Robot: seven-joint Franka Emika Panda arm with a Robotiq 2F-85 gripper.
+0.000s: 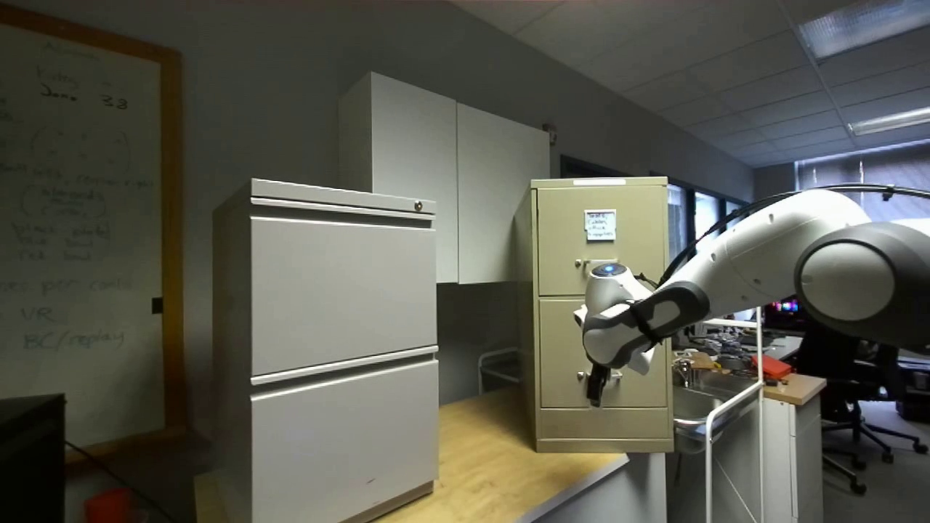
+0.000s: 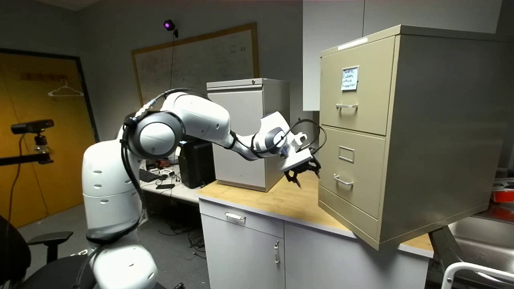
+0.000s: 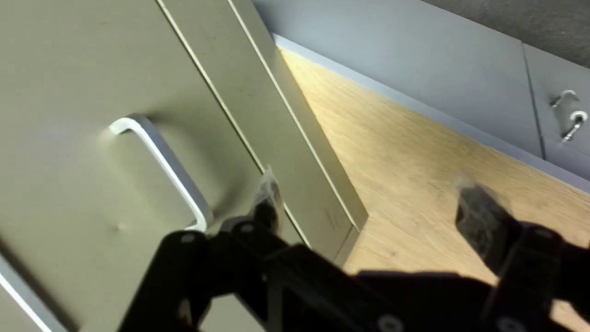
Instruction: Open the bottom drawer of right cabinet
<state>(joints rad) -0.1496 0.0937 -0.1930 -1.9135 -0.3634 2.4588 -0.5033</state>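
Bottom drawer (image 1: 561, 347) is sitting closed, low in the beige cabinet (image 1: 603, 425), partly behind the arm (image 1: 755, 265) in an exterior view. In an exterior view, the gripper (image 2: 309, 182) is hanging near it, jaws apart. In the wrist view, the handle (image 3: 170, 168), a bright bent bar, is lying left of both jaws, slanting down rightward over smooth paint.

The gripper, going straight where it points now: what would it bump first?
Probably the wooden countertop, seen past the gripper in the wrist view; the beige cabinet lies close beside that line, and depth is unclear.
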